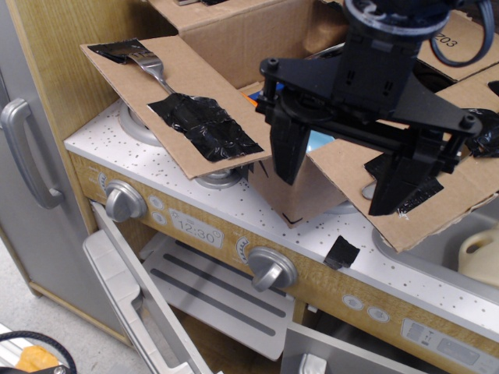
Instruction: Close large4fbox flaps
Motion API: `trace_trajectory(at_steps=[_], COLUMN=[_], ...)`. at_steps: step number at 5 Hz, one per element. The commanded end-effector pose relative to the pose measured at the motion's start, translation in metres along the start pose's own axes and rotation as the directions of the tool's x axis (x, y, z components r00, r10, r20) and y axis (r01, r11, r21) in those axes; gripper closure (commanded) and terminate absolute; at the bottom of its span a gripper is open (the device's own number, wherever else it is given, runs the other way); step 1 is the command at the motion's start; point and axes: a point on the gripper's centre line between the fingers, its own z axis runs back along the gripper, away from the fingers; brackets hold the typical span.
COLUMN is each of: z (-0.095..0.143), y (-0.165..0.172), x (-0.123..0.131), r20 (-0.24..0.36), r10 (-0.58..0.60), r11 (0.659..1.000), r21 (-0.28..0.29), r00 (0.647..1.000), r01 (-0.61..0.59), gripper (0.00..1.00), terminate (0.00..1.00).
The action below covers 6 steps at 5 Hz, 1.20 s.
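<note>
End effector (fingers apart) above flaps

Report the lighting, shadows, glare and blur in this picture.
In observation.image: even indoor light; the left flap casts a soft shadow on the counter; mild glare on the fork and black tape; the pincer is close and slightly soft; the picture looks tilted; no strong motion blur.

White speckled toy-stove countertop. The large4fbox stands on it. A black tape scrap lies near the front edge.
</note>
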Motion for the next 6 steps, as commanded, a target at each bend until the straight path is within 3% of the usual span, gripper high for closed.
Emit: trace_trajectory(at_steps=[1,3,4,6], z=[0.000,-0.046,-0.068,-0.090], y=[0.000,0.018,0.033,0.070], x=[0.000,-0.026,-0.028,-0.026], r20=[0.000,0.095,0.206,0.322], r10=[0.000,0.019,-0.039,-0.084], r11=[1.000,1.000,0.999,0.995], r21=[0.000,-0.019,0.033,0.073], r00=[1.000,0.995,0.978,0.943], r01=[0.000,-0.018,0.033,0.063], gripper=[0.00,0.00,0.00,0.00], terminate=[0.00,0.00,0.00,0.00])
